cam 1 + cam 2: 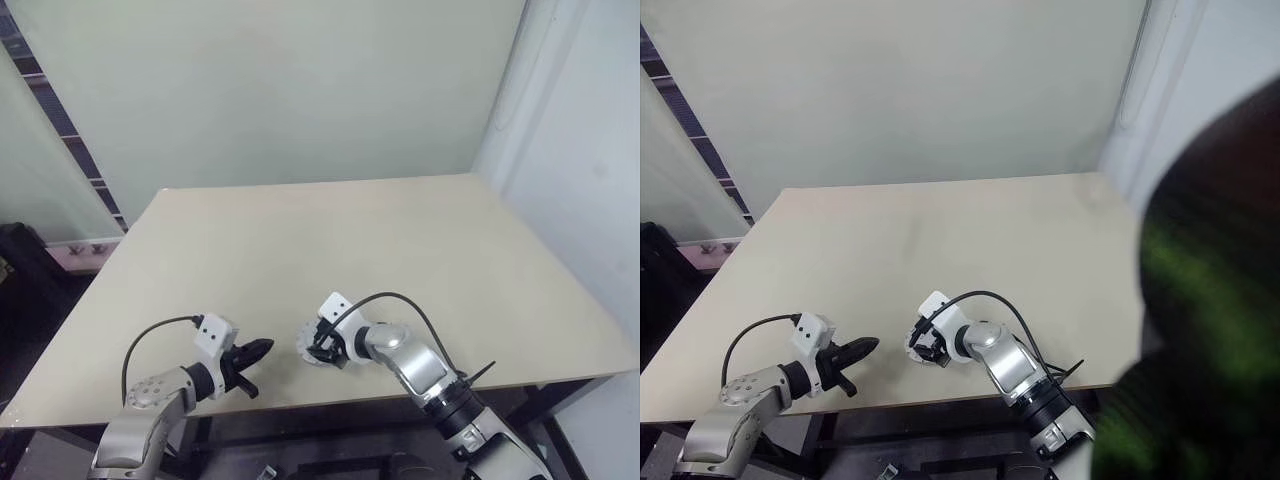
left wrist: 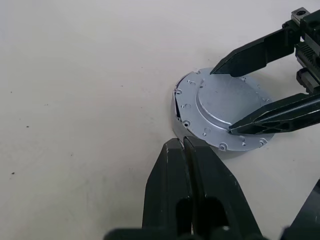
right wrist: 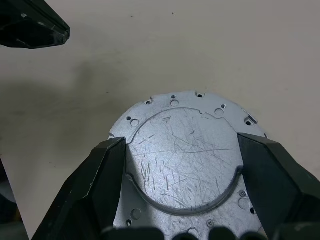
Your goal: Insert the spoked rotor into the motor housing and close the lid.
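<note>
Head view: motor housing point(image 1: 316, 347) sitting near table's point(image 1: 400, 240) front edge, right gripper point(image 1: 322, 349) straddling it. Left wrist view: left gripper point(image 2: 184, 143) pressing fingers together, empty, beside housing. Right wrist view: fingers point(image 3: 105, 165) flanking housing's flat silver face, contact unclear.

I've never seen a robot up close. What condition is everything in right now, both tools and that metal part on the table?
round silver metal housing, scratched raised centre: lying flat on the beige table, solid face up, inside hidden.
left tool: shut, empty, tips just beside the housing.
right tool: open, one finger on each side of the raised centre; contact unclear.
</note>
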`<state>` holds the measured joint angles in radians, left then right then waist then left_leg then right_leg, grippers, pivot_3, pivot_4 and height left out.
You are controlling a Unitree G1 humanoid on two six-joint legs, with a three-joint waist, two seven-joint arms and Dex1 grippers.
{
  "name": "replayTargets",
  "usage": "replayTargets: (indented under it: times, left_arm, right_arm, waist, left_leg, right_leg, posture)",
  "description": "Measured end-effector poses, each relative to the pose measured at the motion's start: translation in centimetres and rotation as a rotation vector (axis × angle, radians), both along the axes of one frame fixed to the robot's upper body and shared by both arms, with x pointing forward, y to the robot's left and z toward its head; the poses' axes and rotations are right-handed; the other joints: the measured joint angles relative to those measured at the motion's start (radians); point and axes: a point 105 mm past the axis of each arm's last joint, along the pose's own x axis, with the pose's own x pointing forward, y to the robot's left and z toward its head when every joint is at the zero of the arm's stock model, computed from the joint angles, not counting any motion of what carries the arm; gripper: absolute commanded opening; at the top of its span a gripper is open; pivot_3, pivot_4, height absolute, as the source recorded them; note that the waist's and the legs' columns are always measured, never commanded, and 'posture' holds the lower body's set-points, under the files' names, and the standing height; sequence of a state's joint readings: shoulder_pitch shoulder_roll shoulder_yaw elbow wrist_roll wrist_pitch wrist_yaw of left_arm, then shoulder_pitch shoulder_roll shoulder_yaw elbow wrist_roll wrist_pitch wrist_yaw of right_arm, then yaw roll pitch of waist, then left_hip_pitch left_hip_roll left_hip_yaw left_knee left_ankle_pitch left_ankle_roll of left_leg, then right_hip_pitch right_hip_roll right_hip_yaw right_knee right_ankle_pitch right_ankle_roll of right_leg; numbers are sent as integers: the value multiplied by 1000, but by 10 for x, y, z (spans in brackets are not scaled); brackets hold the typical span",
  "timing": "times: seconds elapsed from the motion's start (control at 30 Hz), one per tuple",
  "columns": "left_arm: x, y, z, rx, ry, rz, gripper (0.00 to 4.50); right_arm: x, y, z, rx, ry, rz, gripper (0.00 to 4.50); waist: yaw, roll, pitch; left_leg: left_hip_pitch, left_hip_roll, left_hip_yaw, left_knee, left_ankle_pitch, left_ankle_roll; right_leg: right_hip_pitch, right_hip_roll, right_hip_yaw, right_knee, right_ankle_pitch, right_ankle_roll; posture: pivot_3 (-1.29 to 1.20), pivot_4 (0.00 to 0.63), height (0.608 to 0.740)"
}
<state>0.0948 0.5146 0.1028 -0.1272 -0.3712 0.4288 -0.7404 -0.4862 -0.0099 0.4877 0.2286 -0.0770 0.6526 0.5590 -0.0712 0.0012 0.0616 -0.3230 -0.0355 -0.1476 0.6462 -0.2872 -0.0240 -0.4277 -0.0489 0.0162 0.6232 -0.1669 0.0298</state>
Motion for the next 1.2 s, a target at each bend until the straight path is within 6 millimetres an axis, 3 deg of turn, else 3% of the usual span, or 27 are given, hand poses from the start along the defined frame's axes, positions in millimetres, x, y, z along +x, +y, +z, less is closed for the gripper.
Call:
replayTargets:
  times: [0.6,1.2]
  left_arm:
    - [0,-1,0,-1,1,-5,0]
    - [1,-2,1,-2,-5,-8,0]
  right_arm:
    - [4,1,-1,46,68,-129,3282]
    - [7,-1,-3,3,34,-115,3283]
  waist:
    - [0,0,0]
    - [0,0,0]
  left_leg:
    - [0,0,0,0,0,0]
    - [1,0,0,2,0,0]
  right_leg:
    - [0,0,0,0,0,0]
    - [1,0,0,1,0,0]
  posture:
    - [0,0,740]
    - [0,0,740]
